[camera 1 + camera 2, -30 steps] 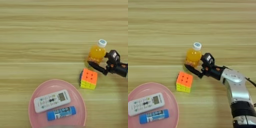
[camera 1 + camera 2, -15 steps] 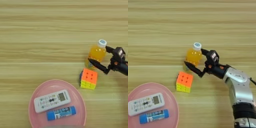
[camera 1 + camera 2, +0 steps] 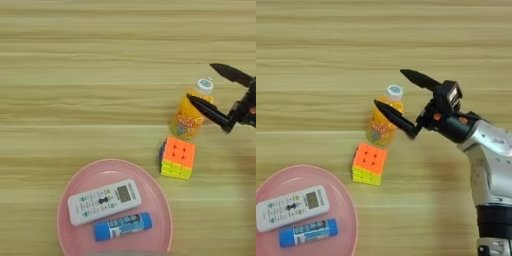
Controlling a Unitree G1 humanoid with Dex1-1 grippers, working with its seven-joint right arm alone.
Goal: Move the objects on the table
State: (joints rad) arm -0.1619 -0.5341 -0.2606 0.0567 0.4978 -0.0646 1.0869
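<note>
The small orange juice bottle (image 3: 382,122) with a white cap stands upright on the wooden table (image 3: 75,75), right of centre. My right gripper (image 3: 390,90) hovers open over the bottle's top. One black finger crosses in front of the bottle's shoulder and the other points out above the cap. Nothing is gripped. The orange-yellow-green puzzle cube (image 3: 177,157) rests just in front of the bottle. The blue glue stick (image 3: 122,226) lies inside the pink plate (image 3: 85,175) at the near left.
A white remote control (image 3: 104,201) lies in the pink plate beside the glue stick. My silver forearm (image 3: 491,155) comes in from the right edge and runs down to the bottom right corner.
The gripper has lifted up from around the bottle's lower body and its fingers have spread wide. The bottle stays standing in place. The cube and the plate's contents have not moved.
</note>
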